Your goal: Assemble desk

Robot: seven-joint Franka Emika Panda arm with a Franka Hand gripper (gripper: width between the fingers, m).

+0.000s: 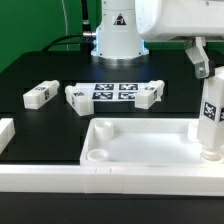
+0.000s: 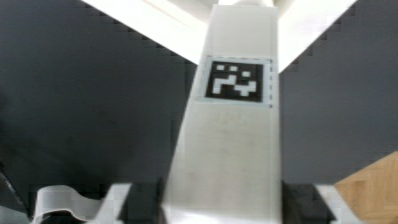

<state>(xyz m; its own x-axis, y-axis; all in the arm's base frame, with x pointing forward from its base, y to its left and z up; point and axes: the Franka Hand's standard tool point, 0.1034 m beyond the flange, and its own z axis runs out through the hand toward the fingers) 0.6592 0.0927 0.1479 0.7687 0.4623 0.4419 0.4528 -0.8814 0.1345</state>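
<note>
The white desk top (image 1: 140, 143) lies tray-side up near the front, its raised rim and a round corner socket (image 1: 95, 155) showing at the exterior view's left. My gripper (image 1: 203, 62) is shut on a square white post leg (image 1: 211, 118) with a black-and-white tag. It holds the leg upright over the top's corner at the exterior view's right, the leg's lower end at or in that corner. In the wrist view the leg (image 2: 231, 130) runs between my fingers (image 2: 128, 200). Three more legs (image 1: 40, 94) (image 1: 76, 99) (image 1: 149, 95) lie on the black table behind.
The marker board (image 1: 113, 91) lies behind the desk top between two loose legs. Long white border rails run along the front (image 1: 110, 183) and at the exterior view's left (image 1: 5, 135). The robot base (image 1: 118, 35) stands at the back.
</note>
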